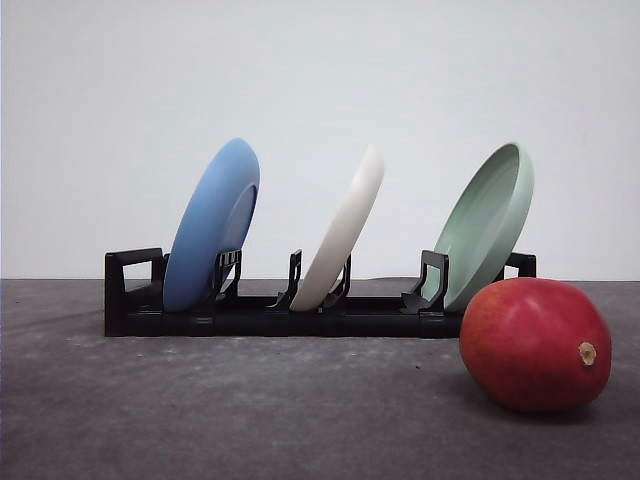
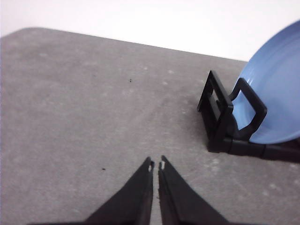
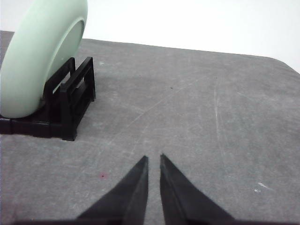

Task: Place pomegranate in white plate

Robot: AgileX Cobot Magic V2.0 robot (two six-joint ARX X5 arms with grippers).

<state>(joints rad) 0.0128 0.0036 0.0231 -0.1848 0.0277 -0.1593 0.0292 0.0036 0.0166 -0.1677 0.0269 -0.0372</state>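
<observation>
The pomegranate (image 1: 536, 344), red with a small tan stem nub, lies on the grey table at the front right, just before the rack's right end. The white plate (image 1: 342, 233) stands tilted on edge in the middle slot of a black rack (image 1: 250, 316). My left gripper (image 2: 156, 165) is shut with nothing in it, low over bare table beside the rack's left end. My right gripper (image 3: 152, 158) is also shut and holds nothing, hovering over the table close to the rack's right end.
A blue plate (image 1: 212, 224) (image 2: 274, 96) leans in the rack's left slot and a pale green plate (image 1: 489, 222) (image 3: 40, 58) in its right slot. Grey table (image 1: 200, 410) spreads in front of the rack. A white wall stands behind.
</observation>
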